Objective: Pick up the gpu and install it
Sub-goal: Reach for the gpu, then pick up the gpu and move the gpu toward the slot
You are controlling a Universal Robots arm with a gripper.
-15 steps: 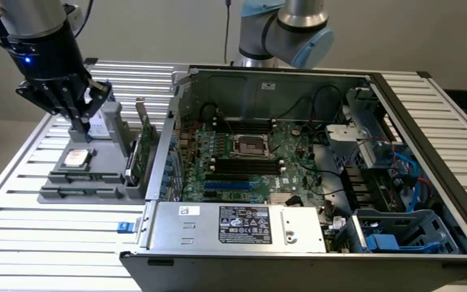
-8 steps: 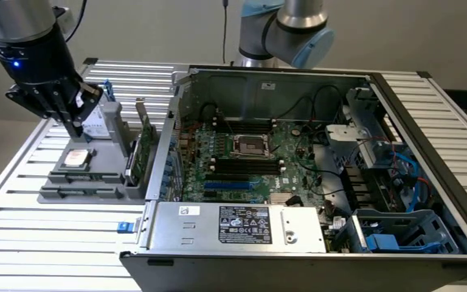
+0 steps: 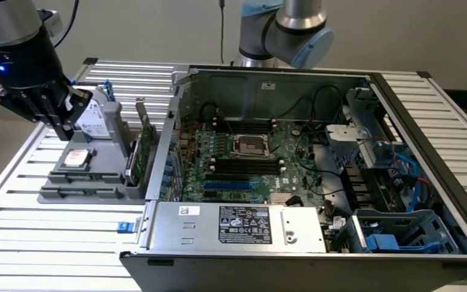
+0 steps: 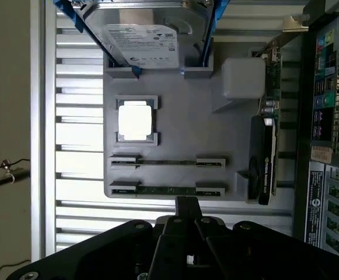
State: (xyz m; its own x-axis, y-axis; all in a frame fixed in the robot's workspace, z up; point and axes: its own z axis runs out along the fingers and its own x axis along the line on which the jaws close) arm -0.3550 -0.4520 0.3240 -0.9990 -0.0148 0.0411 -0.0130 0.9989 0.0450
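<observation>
Gpu [image 3: 139,151] stands on edge in the grey tray [image 3: 79,191], in the slot right against the case [image 3: 298,258] wall, not picked up yet. On the wrist cam I see the gpu [image 4: 262,169] along the tray's [image 4: 192,128] case-side edge, a white block [image 4: 243,76] just beside one end.

Gripper [image 3: 61,129] hangs over the tray's far side from the gpu, well apart from it. It's clenched. The hdd [image 3: 95,118] leans at the back end of the tray; that and the case wall crowd the card.

Count on wrist cam: 1 hdd [image 4: 143,35], 1 cpu [image 4: 135,121], 2 ram sticks [image 4: 168,162] [image 4: 168,189], 1 gpu. Inside the case there's 1 mobo [image 3: 242,152].
</observation>
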